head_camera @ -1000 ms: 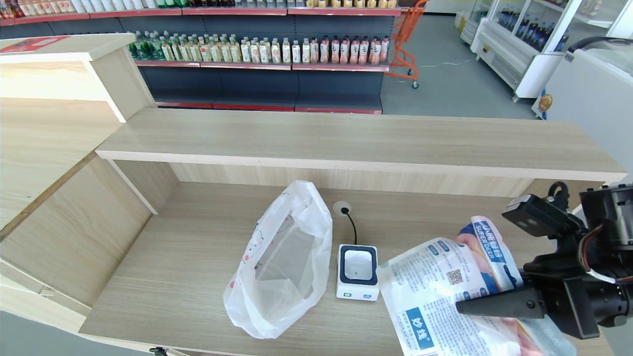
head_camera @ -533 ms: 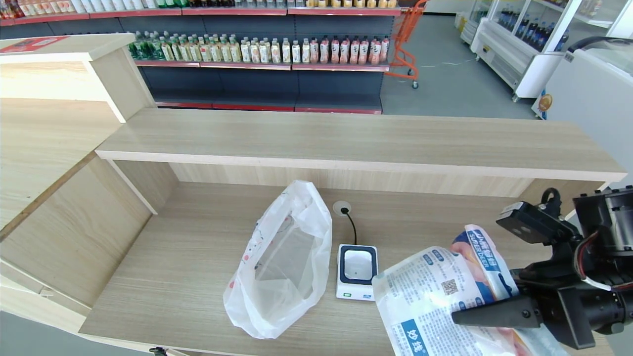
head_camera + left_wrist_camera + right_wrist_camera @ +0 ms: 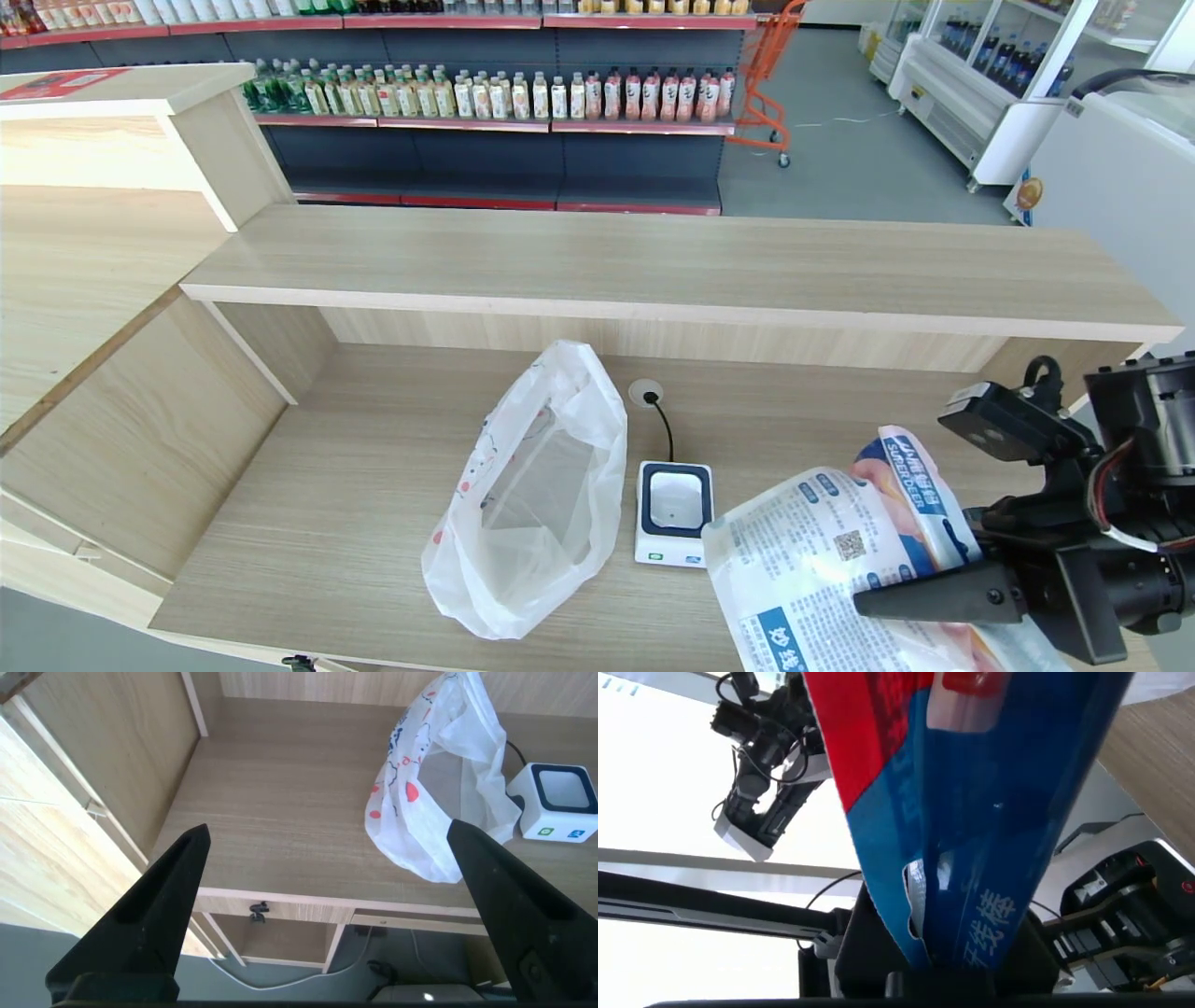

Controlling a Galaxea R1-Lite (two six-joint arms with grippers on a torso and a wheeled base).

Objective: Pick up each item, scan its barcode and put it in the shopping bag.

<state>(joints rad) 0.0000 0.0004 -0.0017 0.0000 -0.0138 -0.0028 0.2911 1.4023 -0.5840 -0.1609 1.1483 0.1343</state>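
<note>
You will find the package (image 3: 822,560) cut off by the head view's lower edge. Its upper corner covers one front corner of the scanner (image 3: 674,509). One finger of the right gripper (image 3: 873,597) lies hidden beneath the package.

Matt wood-grain counter (image 3: 373,485), thin translucent plastic shopping bag (image 3: 532,504), glossy printed plastic packet (image 3: 822,560).

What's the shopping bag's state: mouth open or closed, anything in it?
Open, seemingly empty: the shopping bag sits on the counter with its mouth gaping, only wood visible through it.
</note>
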